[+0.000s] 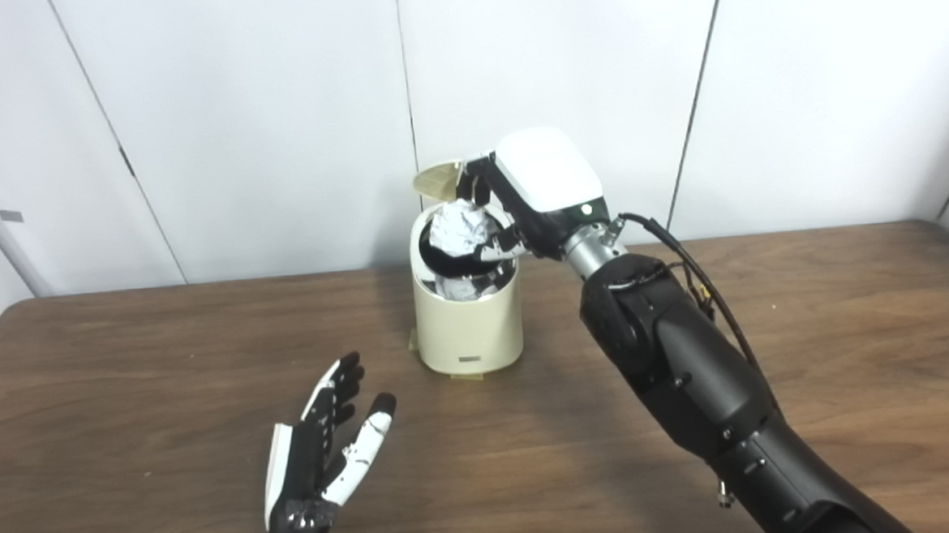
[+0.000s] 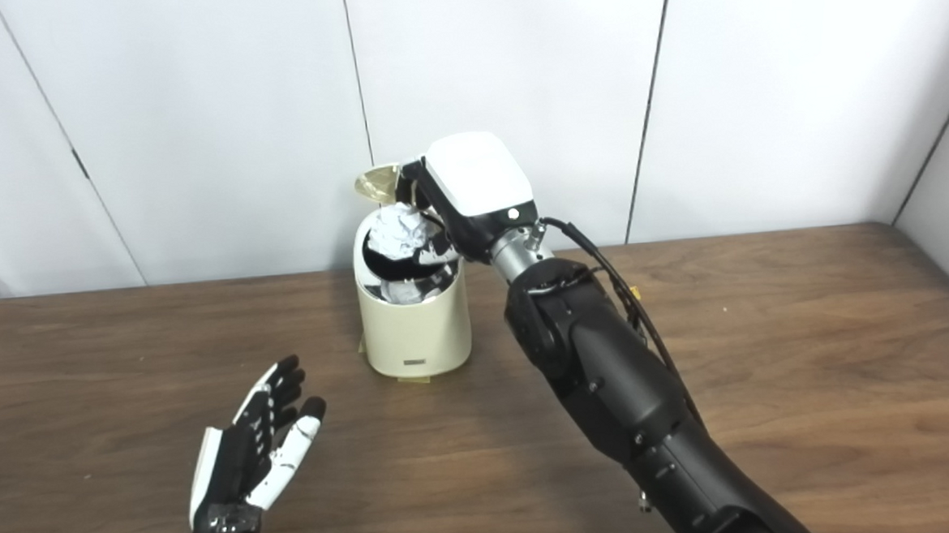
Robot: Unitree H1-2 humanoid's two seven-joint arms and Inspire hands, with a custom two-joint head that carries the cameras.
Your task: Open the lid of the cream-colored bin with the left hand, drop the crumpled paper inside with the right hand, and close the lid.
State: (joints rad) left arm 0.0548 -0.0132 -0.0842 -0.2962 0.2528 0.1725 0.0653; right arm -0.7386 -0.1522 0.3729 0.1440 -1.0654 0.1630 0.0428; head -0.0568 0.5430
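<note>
I am holding the crumpled paper (image 1: 462,228) in my right hand (image 1: 520,207) over the cream-colored bin (image 1: 468,328), lid (image 1: 437,181) raised; left hand (image 1: 329,445) is resting spread, empty. An unsupported lid could fall onto my fingers.

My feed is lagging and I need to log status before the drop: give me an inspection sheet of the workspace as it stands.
Surface: brown wooden table, bare around the bin.
Job's things: cream-colored bin upright, lid raised at the back; crumpled paper at the bin mouth, its reflection visible in the shiny rim below it.
Clutter: nothing seen.
Hands: right robot hand over the opening, fingers around the paper; left robot hand open, away from the bin, low over the table.
Cables: black cable along the right wrist and forearm, clear of the bin.
Surroundings: white wall panels behind the table.
</note>
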